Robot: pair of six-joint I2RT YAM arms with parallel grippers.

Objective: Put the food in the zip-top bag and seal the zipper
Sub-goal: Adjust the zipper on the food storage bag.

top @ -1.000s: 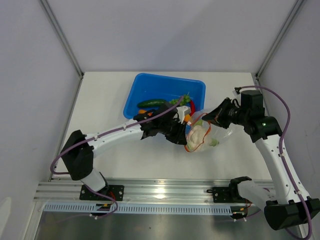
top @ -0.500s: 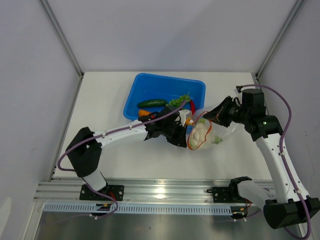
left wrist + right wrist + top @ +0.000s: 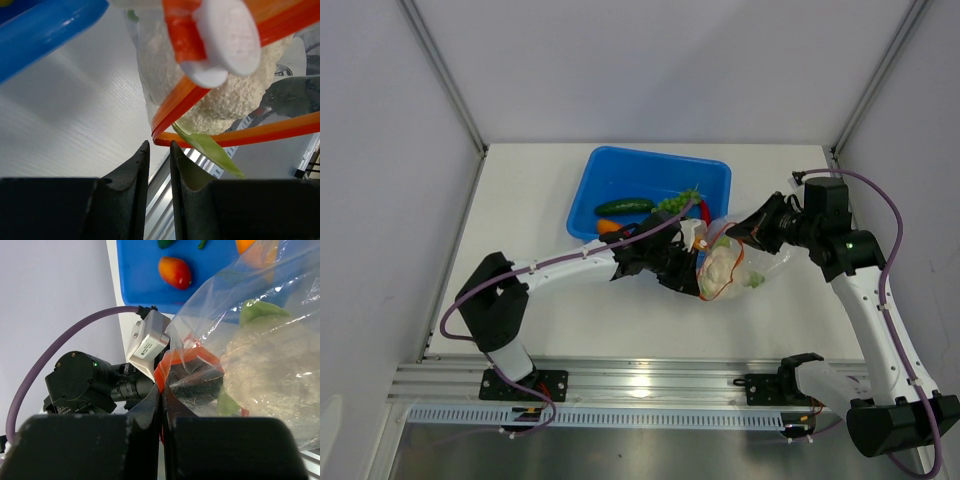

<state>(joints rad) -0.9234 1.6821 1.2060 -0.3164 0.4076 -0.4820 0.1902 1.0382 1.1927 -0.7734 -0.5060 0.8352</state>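
The clear zip-top bag lies right of the blue tub with a white cauliflower inside. My right gripper is shut on the orange-red zipper at the bag's mouth and holds it up. My left gripper is at the mouth's near end. In the left wrist view its jaws stand a narrow gap apart with nothing between them, just below the end of the zipper, which carries a white slider. The cucumber, grapes, chili and an orange fruit are in the tub.
The blue tub stands at the back middle of the white table, touching the bag's far side. A metal rail runs along the near edge. Grey walls close in the left, back and right.
My left gripper has moved down a little at the near end of the bag's mouth. The right gripper has kept its hold and barely moved.
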